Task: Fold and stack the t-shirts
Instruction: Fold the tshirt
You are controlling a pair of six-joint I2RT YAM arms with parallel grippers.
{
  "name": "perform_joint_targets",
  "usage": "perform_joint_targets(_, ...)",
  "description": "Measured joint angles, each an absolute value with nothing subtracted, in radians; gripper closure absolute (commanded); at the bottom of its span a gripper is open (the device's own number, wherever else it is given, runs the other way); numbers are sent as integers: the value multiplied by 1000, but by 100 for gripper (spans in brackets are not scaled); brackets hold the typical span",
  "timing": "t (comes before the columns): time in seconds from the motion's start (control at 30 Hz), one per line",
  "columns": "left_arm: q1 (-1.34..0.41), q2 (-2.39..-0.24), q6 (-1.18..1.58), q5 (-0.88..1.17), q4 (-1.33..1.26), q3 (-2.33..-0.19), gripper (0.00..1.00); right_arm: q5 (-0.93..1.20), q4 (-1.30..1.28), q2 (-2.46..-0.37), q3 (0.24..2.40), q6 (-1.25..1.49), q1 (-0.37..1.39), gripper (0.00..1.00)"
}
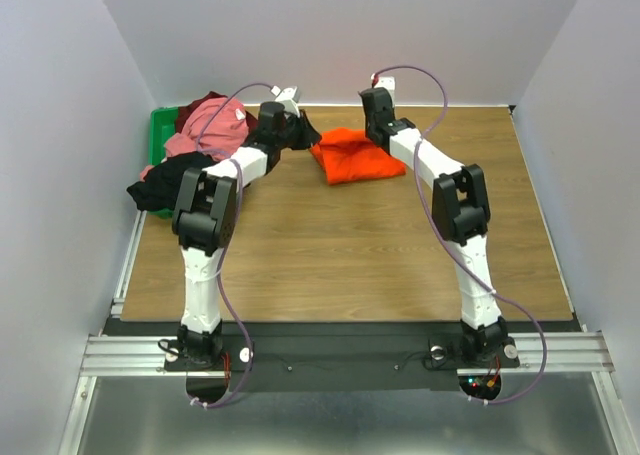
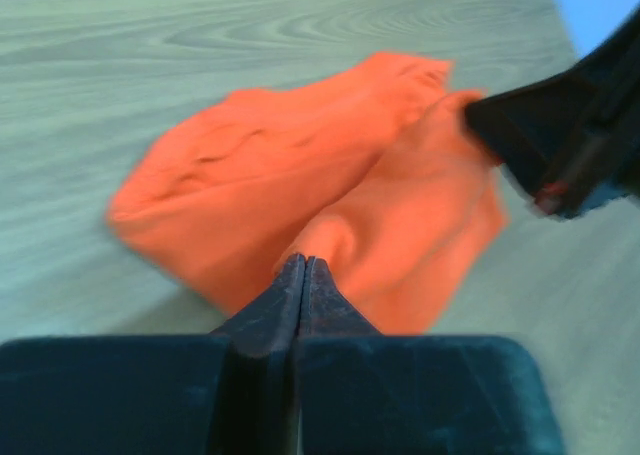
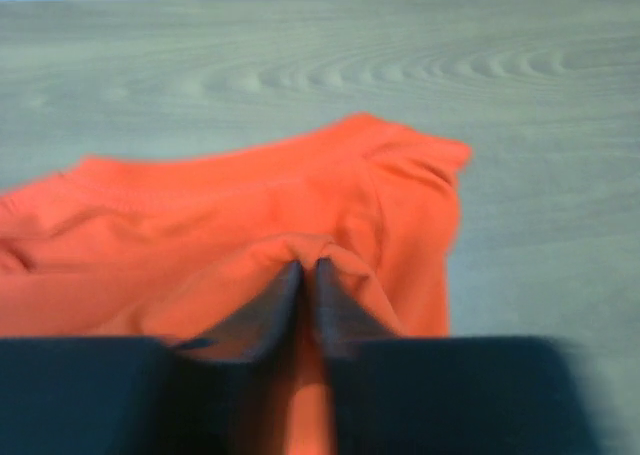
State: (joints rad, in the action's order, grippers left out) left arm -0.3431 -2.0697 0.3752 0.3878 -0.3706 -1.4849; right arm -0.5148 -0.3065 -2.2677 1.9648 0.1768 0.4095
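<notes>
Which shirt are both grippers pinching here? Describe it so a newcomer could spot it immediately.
Look at the far middle of the wooden table. The orange t-shirt lies crumpled there, pinched by the left gripper and right gripper. It alone is bright orange; the pink shirt and black shirt are heaped at the green bin, far left.

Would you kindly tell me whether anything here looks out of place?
The heap of pink, maroon and black cloth t-shirts spills out of the green plastic bin, far left, onto the wooden table.
</notes>
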Motion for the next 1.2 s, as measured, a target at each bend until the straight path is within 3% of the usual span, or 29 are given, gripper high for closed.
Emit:
perform_joint_targets(0.03,-326,-2117,373,390,-355,-1539,27,-513,-310,-2325,2035,172,402,58)
perform_joint_targets(0.07,-311,-2160,380,392,-334,-1594,9,-511,-307,-2374,2096,166,395,47)
perform_joint_targets(0.1,-300,-2185,378,390,-324,-1626,1,-507,-307,-2404,2142,166,389,34)
perform_joint_targets(0.13,-287,-2218,388,387,-311,-1668,1,-505,-309,-2432,2179,171,381,20)
perform_joint_targets(0.33,-238,-2264,410,379,-285,-1790,1,-500,-306,-2414,2208,191,339,4)
perform_joint_targets(0.67,-273,-2263,368,368,-269,-1785,1,-381,-283,-2325,2043,239,265,3)
perform_joint_targets(1.03,-278,-2266,323,355,-160,-1765,1,43,-278,-2321,1881,318,47,2)
perform_joint_targets(1.2,-285,-2335,308,350,-125,-1863,1,230,-270,-2321,1874,331,-25,0)
